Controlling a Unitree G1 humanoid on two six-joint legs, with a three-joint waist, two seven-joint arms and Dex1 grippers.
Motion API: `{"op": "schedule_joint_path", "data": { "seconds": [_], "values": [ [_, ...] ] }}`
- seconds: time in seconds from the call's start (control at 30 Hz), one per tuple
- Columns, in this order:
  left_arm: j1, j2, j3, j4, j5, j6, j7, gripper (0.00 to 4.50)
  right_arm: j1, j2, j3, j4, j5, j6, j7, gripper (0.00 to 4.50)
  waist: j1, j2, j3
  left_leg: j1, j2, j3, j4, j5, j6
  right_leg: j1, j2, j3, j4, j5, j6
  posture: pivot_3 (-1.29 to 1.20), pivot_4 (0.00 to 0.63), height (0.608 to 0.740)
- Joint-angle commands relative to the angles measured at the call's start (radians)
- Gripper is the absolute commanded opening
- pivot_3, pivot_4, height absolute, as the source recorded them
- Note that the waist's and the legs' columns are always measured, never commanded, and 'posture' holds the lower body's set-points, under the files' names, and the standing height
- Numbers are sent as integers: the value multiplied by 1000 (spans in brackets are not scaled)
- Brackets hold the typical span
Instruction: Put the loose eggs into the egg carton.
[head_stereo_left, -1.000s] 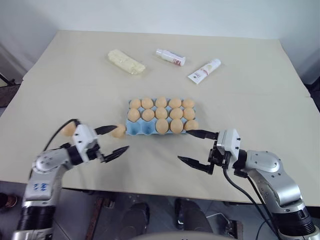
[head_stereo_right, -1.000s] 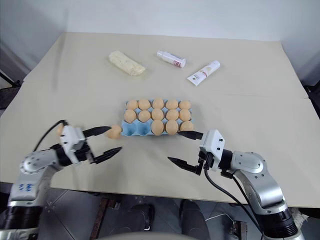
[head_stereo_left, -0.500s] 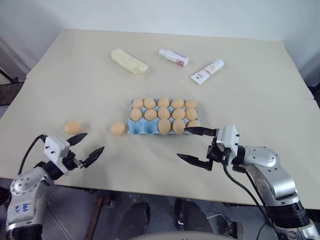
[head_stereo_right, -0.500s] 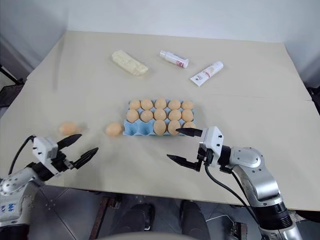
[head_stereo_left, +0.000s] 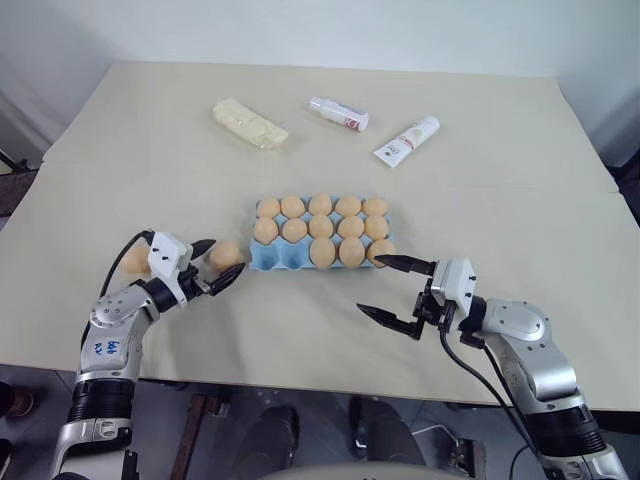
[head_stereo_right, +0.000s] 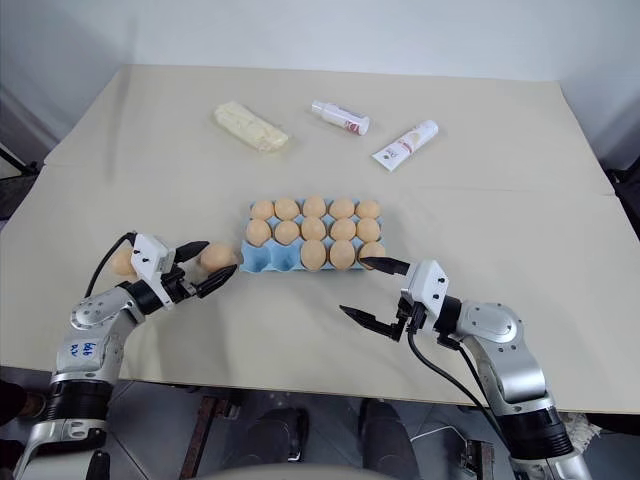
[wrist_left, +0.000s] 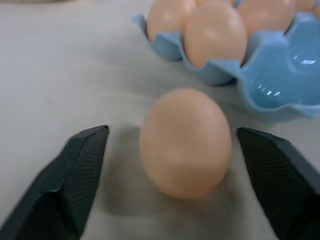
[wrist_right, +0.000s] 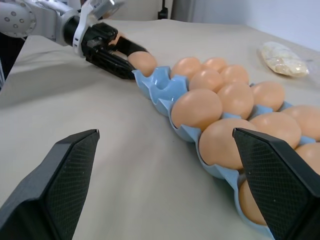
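Egg carton (head_stereo_left: 322, 232) holds thirteen eggs; two front-left cups appear empty. Two loose eggs remain: my left gripper (head_stereo_left: 214, 266) brackets one (head_stereo_left: 226, 254), jaws apart, unclamped; the other (head_stereo_left: 135, 260) lies further left. Right gripper (head_stereo_left: 392, 290) wide, empty.

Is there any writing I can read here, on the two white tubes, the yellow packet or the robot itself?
White tube with white cap: print too small to read.
White squeeze tube: reddish print, unreadable.
Pale yellow wrapped block: no text visible.
Left forearm sticker: blue characters, too blurred to read.
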Motion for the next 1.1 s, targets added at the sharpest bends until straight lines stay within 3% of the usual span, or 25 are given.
{"op": "schedule_joint_path", "data": {
  "seconds": [0.03, 0.17, 0.23, 0.33, 0.47, 0.6, 0.77, 1.0, 1.1],
  "values": [
    [-17, -9, -11, 20, 6, -17, -9, 2973, 20, 18, 0, -20, -5, -29, -19, 4500, 1, 0, 0, 0, 0, 0, 0, 0, 0, 0, 0, 0, 0, 0, 0, 0, 150, 740],
    [-17, -21, 25, -6, -19, -52, 0, 1784, 35, 33, -6, -29, -6, -24, -44, 4500, 4, 0, 0, 0, 0, 0, 1, 0, 1, 0, 0, 0, 1, 0, 0, 0, 150, 740],
    [-11, -28, 48, -42, -51, -71, -12, 1534, 43, 33, -7, -34, -5, -22, -50, 4500, 3, 0, 0, 0, 0, 0, 1, 0, 1, 0, 0, 0, 1, 0, 0, 0, 150, 740],
    [-4, -34, 58, -147, -118, -55, -55, 1534, 58, 27, -10, -40, -4, -22, -54, 4500, 3, 0, 0, 0, 0, 0, 0, 0, 1, 0, 0, 0, 1, 0, 0, 0, 150, 740],
    [-44, -52, -50, -273, -121, -4, -105, 1534, 60, 25, -14, -41, -4, -20, -63, 4500, 7, 0, 0, 0, 0, 0, 1, 0, 0, 1, -1, 0, 0, 0, 0, 0, 150, 740],
    [-112, -92, -143, -225, -64, 2, -111, 1534, 58, 28, -14, -44, -8, -22, -77, 4500, 7, 0, 0, 0, -2, -1, 2, 1, 2, 2, -1, 0, 0, 1, 1, 0, 150, 740],
    [-148, -100, -157, -144, -39, -3, -102, 1534, 67, 20, -21, -69, -12, -21, -98, 4500, -14, 0, 0, 1, 0, 0, 0, 1, 1, 0, 2, 1, 2, 1, 1, 0, 150, 740],
    [-136, -85, -131, -140, -35, -31, -104, 3598, 77, 27, -16, -84, -9, -22, -115, 4500, -15, 0, 0, 0, 0, 0, 1, 1, 1, 0, 1, 1, 2, 1, 1, 0, 150, 740],
    [-70, -41, -78, -231, -82, -19, -128, 3598, 75, 28, -12, -83, -6, -22, -112, 4500, -21, 0, 0, 1, 0, 0, 0, 1, 1, 0, 1, 2, 2, 1, 1, 0, 150, 740]
  ]
}}
